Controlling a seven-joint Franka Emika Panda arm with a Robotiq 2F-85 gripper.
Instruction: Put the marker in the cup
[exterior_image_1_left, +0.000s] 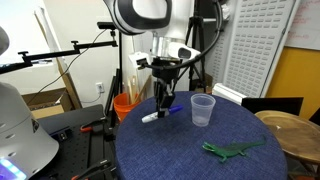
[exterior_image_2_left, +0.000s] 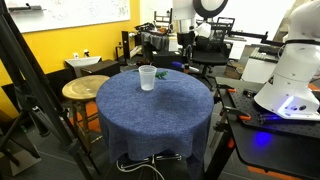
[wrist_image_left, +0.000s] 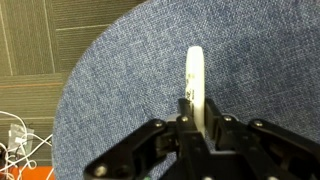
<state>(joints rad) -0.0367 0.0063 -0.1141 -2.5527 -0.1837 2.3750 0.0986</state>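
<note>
Gripper pinches the marker: slim, white, blue-capped, low over the round blue-clothed table, cup near, cluttered lab around

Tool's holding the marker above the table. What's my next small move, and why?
Probably keep the tool firmly closed. The wrist view shows the marker running through its jaws, and they pinch it. In an exterior view it is held above the table, near the cup.
</note>
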